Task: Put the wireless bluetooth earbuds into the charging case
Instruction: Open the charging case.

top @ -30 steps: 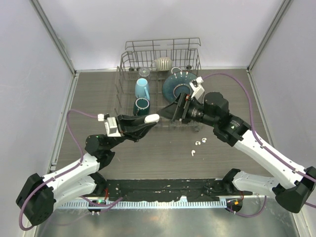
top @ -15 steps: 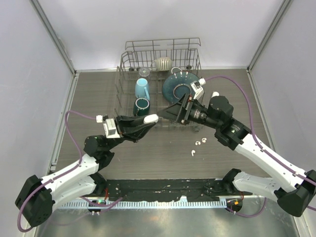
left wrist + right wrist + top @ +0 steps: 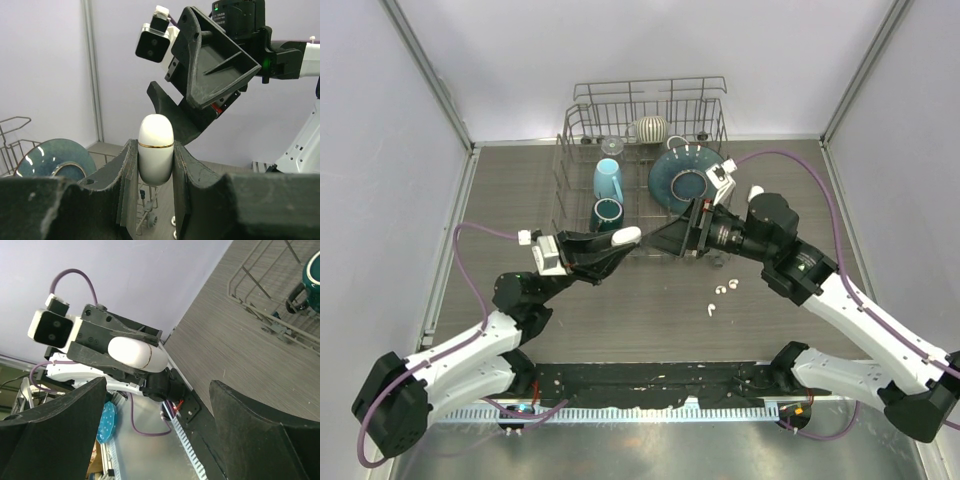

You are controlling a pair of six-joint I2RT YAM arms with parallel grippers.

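Grey wood-look counter (image 3: 510,190), and the earbuds (image 3: 725,290) are lying loose on it in a little cluster out in front of the right arm. I can make out three or so, too small to tell which way the stems point. None of them is in anything yet.

The case (image 3: 155,148) isn't on the counter at all. The left hand (image 3: 615,246) has it up in the air, pinched nearly closed on its lower half, so the rounded end sticks out past the fingertips. Its long axis runs along the fingers and aims pretty much straight at the right hand (image 3: 665,228). There's a gold seam (image 3: 155,145) around it and the lid looks shut to me.

The right hand is spread wide with nothing in it, jaws facing the case's free end, near but not touching. So the bit that matters is that the two hands are nose to nose over the middle of the counter. My guess is the right one is lined up to get at that lid end.

From the right hand, the earbuds are down on the counter and back toward the arm bases, a bit to its own right. They're well apart from the left hand, so the right arm is clearly the nearer one for picking them up.

Behind all this is a wire rack (image 3: 578,118) of dishes, not involved.
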